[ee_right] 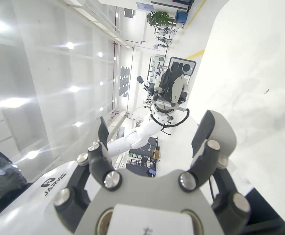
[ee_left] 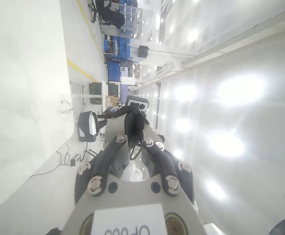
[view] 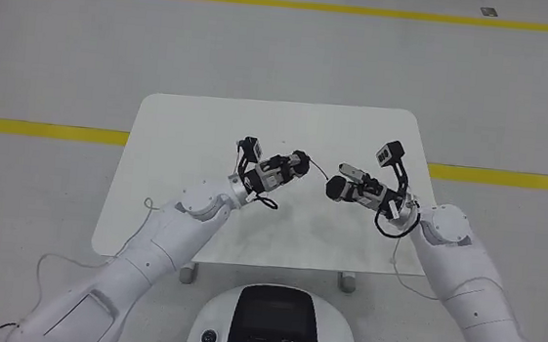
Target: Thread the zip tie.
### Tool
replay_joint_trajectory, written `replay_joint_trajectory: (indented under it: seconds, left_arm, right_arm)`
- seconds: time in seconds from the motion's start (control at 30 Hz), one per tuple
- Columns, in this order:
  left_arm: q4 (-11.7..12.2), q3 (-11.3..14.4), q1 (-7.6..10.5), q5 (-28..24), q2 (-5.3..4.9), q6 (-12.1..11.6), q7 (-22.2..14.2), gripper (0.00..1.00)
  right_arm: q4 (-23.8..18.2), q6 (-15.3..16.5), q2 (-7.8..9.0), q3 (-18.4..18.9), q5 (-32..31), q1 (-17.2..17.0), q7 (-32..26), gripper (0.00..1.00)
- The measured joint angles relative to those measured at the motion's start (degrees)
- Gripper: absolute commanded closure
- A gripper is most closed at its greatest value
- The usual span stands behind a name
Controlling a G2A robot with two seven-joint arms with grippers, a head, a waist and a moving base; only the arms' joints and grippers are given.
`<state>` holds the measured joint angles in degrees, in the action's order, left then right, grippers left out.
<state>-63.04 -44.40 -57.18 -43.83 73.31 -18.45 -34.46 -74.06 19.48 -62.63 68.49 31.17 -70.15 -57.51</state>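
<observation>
The zip tie (view: pixel 319 168) is a thin dark strip held in the air over the middle of the white table (view: pixel 197 154). My left gripper (view: pixel 304 161) is shut on one end of it, and the free end points toward my right gripper (view: pixel 337 184). In the left wrist view the left gripper (ee_left: pixel 134 121) has its pads pressed together, and the black cable loop on my right wrist shows between the fingers. My right gripper (ee_right: pixel 153 130) stands open with nothing between its fingers (ee_right: pixel 102 131), facing the left gripper (ee_right: pixel 171 89) a short way off.
Both grippers hover above the bare table top, whose right edge (view: pixel 424 165) lies just beyond the right wrist. Yellow floor lines (view: pixel 42 130) run past the table on both sides.
</observation>
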Motion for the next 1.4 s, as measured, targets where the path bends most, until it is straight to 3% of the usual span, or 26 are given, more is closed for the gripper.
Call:
replay_joint_trajectory:
  seconds: [0.13,0.27,0.47,0.83,0.87,0.9,0.97,1.23,1.4]
  left_arm:
    - [-1.4,-1.1,-1.52,-3.3,0.25,0.3,2.3,1.00]
    - [-1.3,-1.9,-2.05,-5.9,0.51,0.5,2.8,1.00]
    - [-1.1,-1.9,-1.22,-0.7,0.69,-1.1,4.6,1.00]
    - [-2.9,-2.4,-2.68,-3.0,0.95,0.8,6.1,1.00]
    - [-3.0,-2.5,-2.76,-3.0,1.00,0.9,6.5,1.00]
    - [-3.2,-2.6,-2.90,-3.1,1.07,1.0,6.8,1.00]
    - [-3.4,-2.8,-3.09,-3.5,1.17,1.2,6.8,1.00]
    - [-3.5,-2.9,-3.25,-3.8,1.24,1.1,6.4,1.00]
    - [-3.5,-2.9,-3.25,-3.8,1.24,1.1,6.4,1.00]
  right_arm:
    - [-2.4,0.0,-0.12,0.8,-4.1,-1.0,5.4,0.00]
    - [-4.9,0.0,-0.39,2.0,-7.7,-2.2,7.9,0.00]
    - [-5.8,0.0,-0.96,2.6,-9.7,-2.9,10.6,0.00]
    - [-8.0,0.0,-1.33,1.8,-12.0,-3.6,14.5,0.00]
    - [-8.2,0.0,-1.41,1.8,-12.0,-3.6,14.8,0.36]
    - [-8.3,0.0,-1.52,1.8,-12.1,-3.7,15.2,0.52]
    - [-8.5,0.0,-1.67,1.8,-12.4,-3.8,15.4,0.64]
    - [-7.7,0.0,-2.39,2.5,-12.4,-3.9,15.7,0.80]
    - [-7.2,0.0,-2.90,2.6,-12.4,-3.8,15.3,0.81]
